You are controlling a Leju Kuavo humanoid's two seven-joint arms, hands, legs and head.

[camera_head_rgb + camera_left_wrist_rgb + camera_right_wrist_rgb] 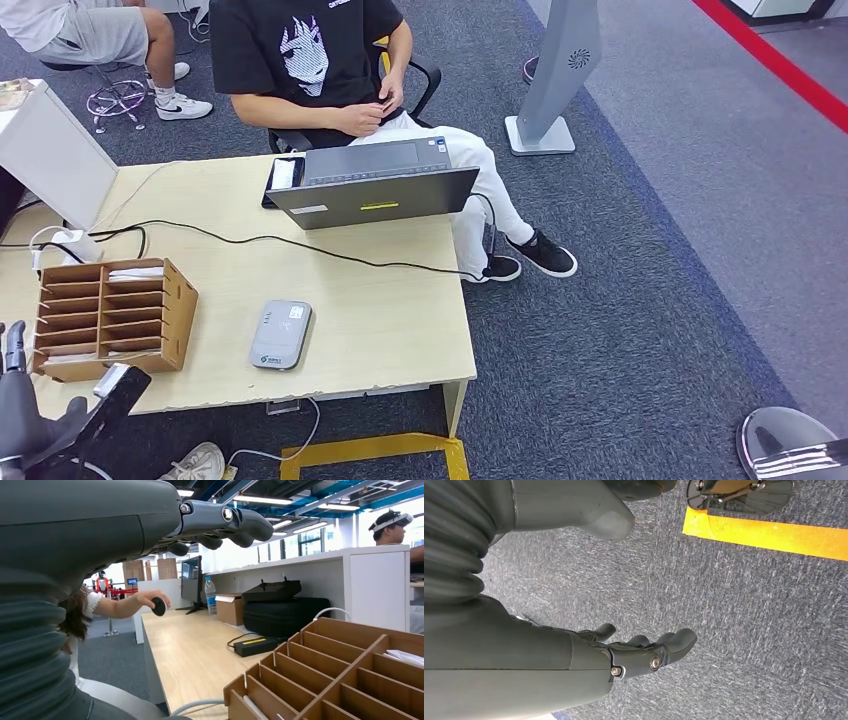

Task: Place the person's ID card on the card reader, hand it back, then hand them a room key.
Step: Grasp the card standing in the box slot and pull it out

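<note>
The seated person (310, 60) across the tabletop (390, 320) holds something small between both hands at the lap, probably the ID card (384, 101), though it is too small to be sure. The grey card reader (281, 334) lies flat near the tabletop's near edge, just beside the wooden sorter (110, 315), whose slots hold some white cards or papers. The left hand (220, 522) is raised by the sorter, empty, fingers loosely curled and apart. The right hand (644, 652) hangs over the carpet, empty, fingers slightly bent and apart.

Risks as I judge them: the card is thin and well apart from either hand, so a handover could slip. A reaching arm could catch the black cable (300, 243) or nudge the open laptop (375, 185).
</note>
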